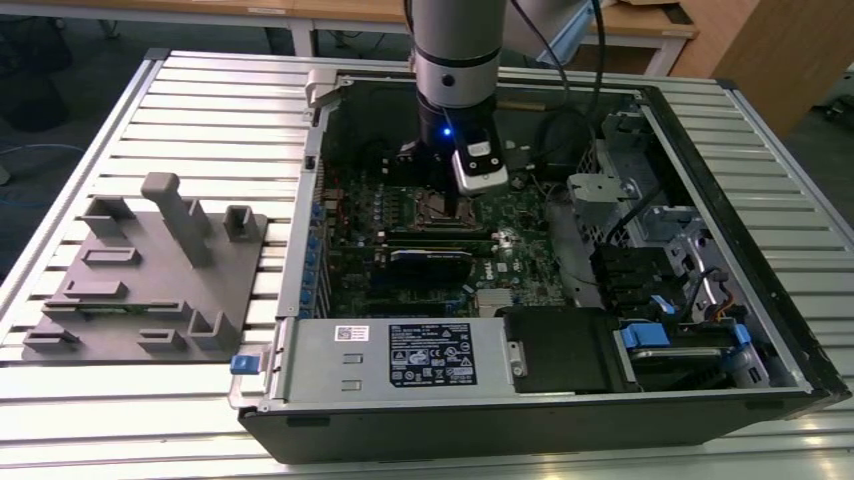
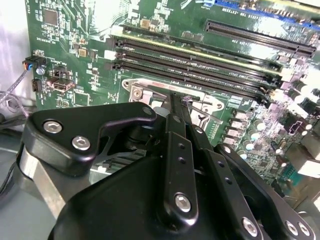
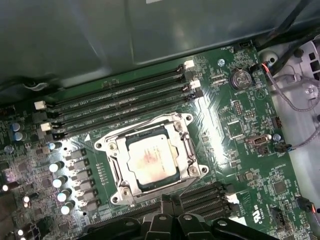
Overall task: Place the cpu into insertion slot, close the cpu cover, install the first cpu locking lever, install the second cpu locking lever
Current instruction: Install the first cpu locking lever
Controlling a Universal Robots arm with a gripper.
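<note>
Hanging low inside the open computer case (image 1: 747, 330), the gripper (image 2: 181, 102) has its fingers drawn together, holding nothing, tips just above the socket's metal rim. The cpu (image 3: 150, 159) lies flat in the insertion slot (image 3: 116, 172), with the cpu cover (image 3: 187, 145) closed around it.

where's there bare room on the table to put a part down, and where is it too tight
Free patches on the slatted table: the strip behind the grey fixture block, beside the computer case, and the strip along its front edge. Crowded: inside the case, where the claw hangs over the cpu in the insertion slot, beside the memory slots.
</note>
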